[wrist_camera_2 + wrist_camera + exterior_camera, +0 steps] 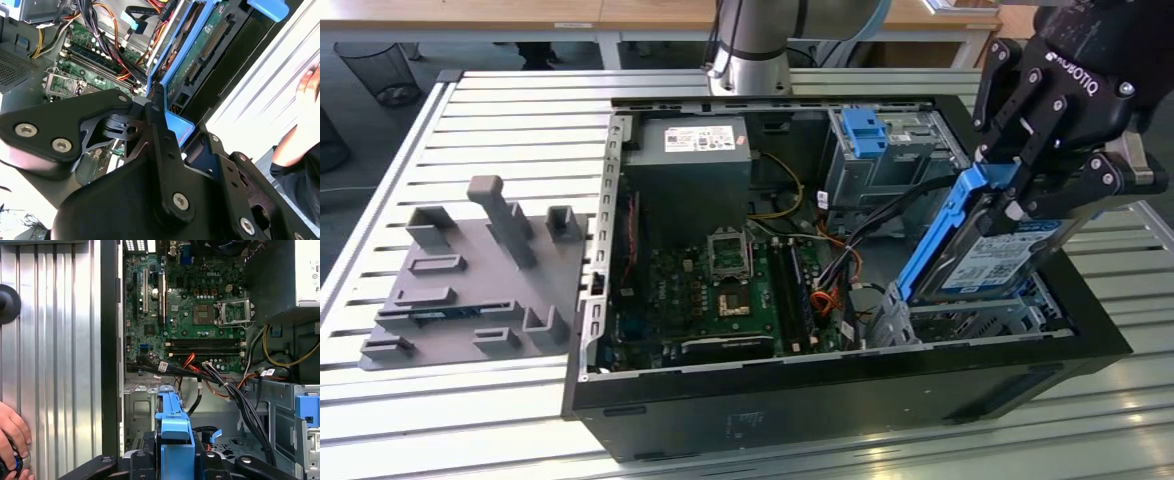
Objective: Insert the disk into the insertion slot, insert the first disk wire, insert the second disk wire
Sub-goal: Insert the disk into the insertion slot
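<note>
Exterior view: pincer (1017,205) clenched on the disk (983,258), which is steeply tilted over the insertion slot (971,320) inside the computer case (854,400), lower end at the slot's top edge
Second wrist view: fingers (159,135) clamp the disk's blue frame
First wrist view: a hand (12,437) rests on the bench (60,340) outside the case

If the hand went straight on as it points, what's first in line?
Likely the insertion slot: the hand points down into the case, and the disk it grips hangs tilted over that cage; depth unclear.
</note>
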